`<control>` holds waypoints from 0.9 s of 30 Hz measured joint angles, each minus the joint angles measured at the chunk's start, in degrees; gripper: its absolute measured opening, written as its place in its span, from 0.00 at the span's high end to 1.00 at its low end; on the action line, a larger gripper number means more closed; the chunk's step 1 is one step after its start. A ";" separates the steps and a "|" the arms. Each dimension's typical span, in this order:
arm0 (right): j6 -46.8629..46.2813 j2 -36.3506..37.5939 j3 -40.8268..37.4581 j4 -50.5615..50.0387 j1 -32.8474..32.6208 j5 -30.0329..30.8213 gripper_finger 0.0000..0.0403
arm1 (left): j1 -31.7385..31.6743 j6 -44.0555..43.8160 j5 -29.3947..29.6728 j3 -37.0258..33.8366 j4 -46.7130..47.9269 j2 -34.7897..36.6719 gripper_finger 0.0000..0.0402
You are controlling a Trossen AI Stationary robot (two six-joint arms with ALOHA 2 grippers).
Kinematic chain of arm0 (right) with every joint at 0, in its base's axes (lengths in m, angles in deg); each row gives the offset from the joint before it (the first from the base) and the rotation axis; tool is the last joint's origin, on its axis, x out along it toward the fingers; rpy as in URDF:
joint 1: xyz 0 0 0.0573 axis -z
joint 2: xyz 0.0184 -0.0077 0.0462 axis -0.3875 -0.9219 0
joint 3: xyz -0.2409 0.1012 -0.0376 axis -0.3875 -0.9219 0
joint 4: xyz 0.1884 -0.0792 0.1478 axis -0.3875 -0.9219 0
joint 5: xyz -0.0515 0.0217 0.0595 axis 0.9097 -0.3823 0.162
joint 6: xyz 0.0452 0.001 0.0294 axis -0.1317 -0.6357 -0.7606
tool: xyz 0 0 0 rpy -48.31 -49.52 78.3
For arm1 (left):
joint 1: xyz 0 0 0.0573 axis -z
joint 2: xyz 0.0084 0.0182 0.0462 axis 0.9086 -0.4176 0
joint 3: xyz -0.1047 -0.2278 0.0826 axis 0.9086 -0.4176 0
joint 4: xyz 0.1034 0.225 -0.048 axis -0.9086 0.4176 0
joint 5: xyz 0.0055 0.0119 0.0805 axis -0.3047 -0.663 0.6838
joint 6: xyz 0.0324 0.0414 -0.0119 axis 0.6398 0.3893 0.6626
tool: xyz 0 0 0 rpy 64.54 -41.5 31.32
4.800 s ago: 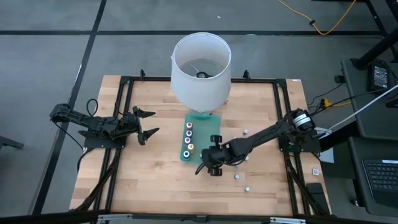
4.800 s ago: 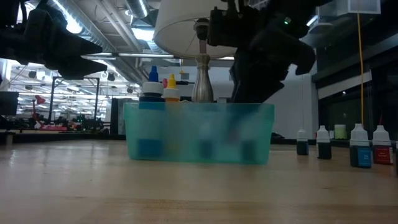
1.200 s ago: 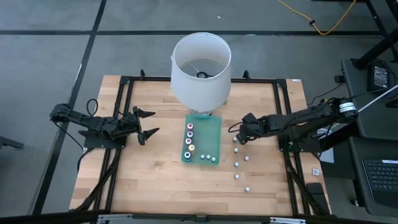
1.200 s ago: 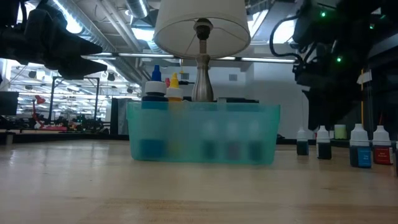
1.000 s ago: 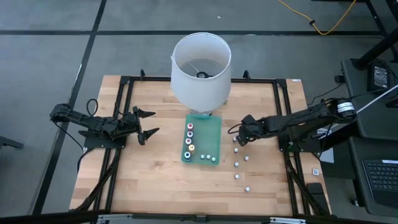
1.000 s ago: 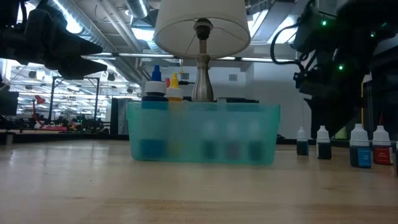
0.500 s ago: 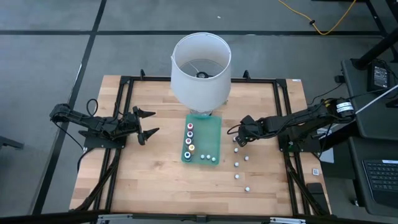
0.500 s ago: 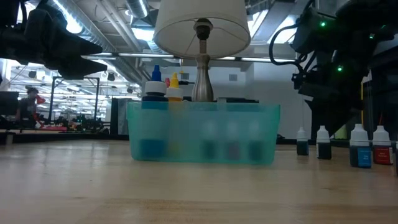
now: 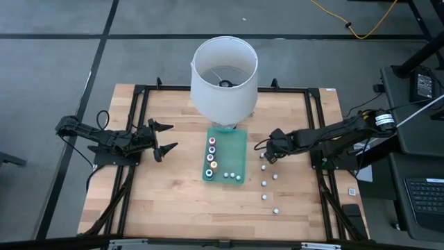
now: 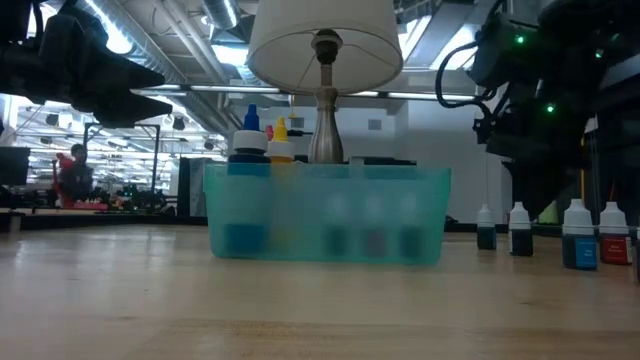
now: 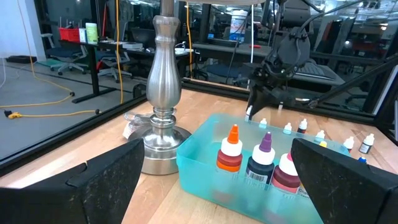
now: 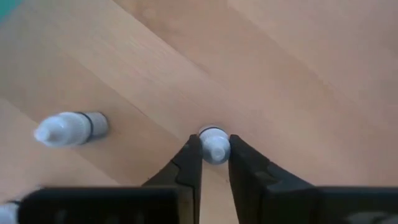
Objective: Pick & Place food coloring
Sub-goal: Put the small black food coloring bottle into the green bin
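**Right gripper clamps one white-capped bottle**

Eight small plastic food coloring bottles (image 9: 211, 155) stand in the translucent teal rectangular bin (image 9: 239, 144) mid-bench. Six stand loose near the right edge; the right gripper (image 12: 215, 157) pinches one white-capped bottle (image 12: 214, 148). The left gripper (image 9: 166, 139) waits splayed near the left edge.

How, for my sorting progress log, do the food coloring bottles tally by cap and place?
Coloured-cap bottles in bin: 5
White-cap bottles in bin: 3
White-cap bottles on table: 7, including the held bottle in the right gripper jaws
Total: 15
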State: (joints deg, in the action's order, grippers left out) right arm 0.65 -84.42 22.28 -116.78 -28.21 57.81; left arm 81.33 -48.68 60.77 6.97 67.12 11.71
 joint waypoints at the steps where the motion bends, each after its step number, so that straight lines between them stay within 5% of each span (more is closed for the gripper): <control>1: 0.79 0.00 0.82 -0.95 0.00 0.31 0.86 | -0.01 0.00 0.00 0.01 0.00 0.01 0.00; 14: 14.55 -1.35 19.01 -15.85 0.00 3.08 0.85 | 0.01 0.00 0.00 0.00 0.00 0.00 0.00; 27: 28.86 -16.35 43.64 -18.81 -3.62 1.56 0.84 | -0.01 -0.02 0.00 -0.01 0.00 0.00 0.00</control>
State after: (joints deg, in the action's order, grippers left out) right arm 29.50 -100.77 65.92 -135.58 -31.83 59.38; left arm 81.33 -48.69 60.77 6.96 67.12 11.71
